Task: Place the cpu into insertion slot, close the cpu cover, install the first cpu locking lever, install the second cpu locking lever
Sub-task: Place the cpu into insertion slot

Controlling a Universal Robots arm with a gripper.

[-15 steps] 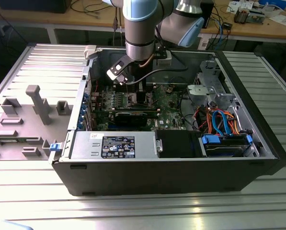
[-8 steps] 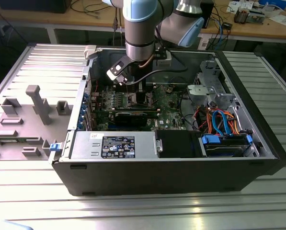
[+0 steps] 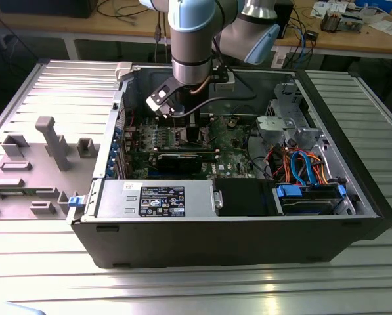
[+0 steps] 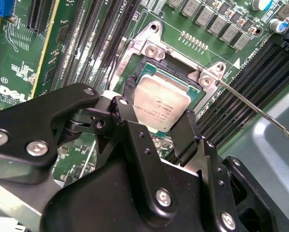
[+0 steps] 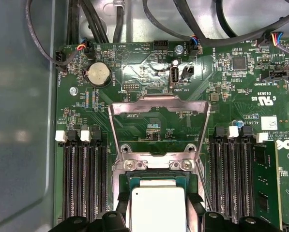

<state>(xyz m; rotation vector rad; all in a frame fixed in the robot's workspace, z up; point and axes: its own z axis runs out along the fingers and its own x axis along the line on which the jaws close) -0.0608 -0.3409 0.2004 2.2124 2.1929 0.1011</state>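
One cpu [image 4: 161, 104]: square, dull metal top upward, no long axis to be noted. It is located between the two fingers [image 4: 188, 130] of the end effector [image 4: 159, 106], which are drawn in against two opposite edges and appear to have it gripped. It is held directly over the insertion slot [image 4: 169, 71], about level; whether it is already seated cannot be told.

One cpu cover [image 5: 159, 102]: swung up and open, hinged at one edge of the slot, clear of the chip.

One thin metal rod [image 4: 255, 108]: judged a locking lever, seen running off from a corner of the slot, unlatched.

Black memory slots [image 5: 81, 179] are ranged on both sides, on the green motherboard [image 5: 134, 72].

All is housed in an open computer case [image 3: 248, 239], laid on a ribbed metal worktop [image 3: 182, 289]. The arm [image 3: 192, 39] is seen reaching down into it at the upper middle of the exterior view. A grey fixture plate [image 3: 44, 157] is set at the exterior view's left.
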